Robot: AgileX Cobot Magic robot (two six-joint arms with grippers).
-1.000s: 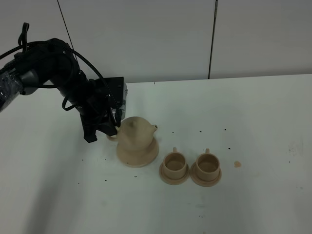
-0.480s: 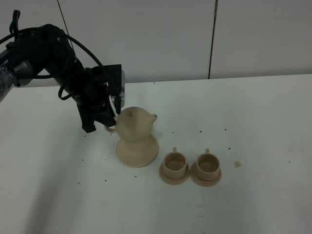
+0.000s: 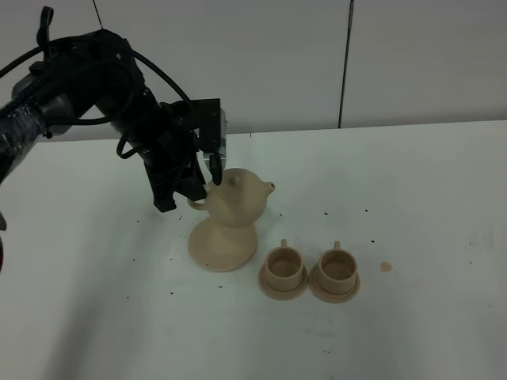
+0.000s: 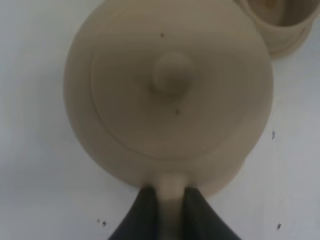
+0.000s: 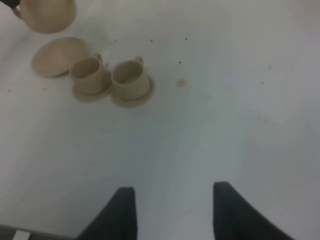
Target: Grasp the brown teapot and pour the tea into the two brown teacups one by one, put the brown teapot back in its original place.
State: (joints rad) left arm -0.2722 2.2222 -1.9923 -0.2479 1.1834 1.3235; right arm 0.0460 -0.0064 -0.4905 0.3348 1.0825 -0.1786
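Observation:
My left gripper (image 3: pixel 200 198) is shut on the loop handle of the brown teapot (image 3: pixel 238 197) and holds it in the air above its wide round saucer (image 3: pixel 222 247). In the left wrist view the teapot (image 4: pixel 170 95) fills the frame from above, its handle between my two fingers (image 4: pixel 142 212). The two brown teacups stand on their saucers right of the wide saucer: the left one (image 3: pixel 283 267) and the right one (image 3: pixel 337 268). The right wrist view shows the teapot (image 5: pixel 48 14), the wide saucer (image 5: pixel 59 56) and both cups (image 5: pixel 90 73) (image 5: pixel 129 76) far off. My right gripper (image 5: pixel 172 210) is open and empty.
The white table (image 3: pixel 412 198) carries scattered dark specks and a small tan stain (image 3: pixel 386 266) right of the cups. A white panelled wall (image 3: pixel 277 55) stands behind the table's far edge.
My left gripper has lifted the teapot off its wide saucer and carried it up and a little to the right. The saucer now shows bare below it. The cups have not moved.

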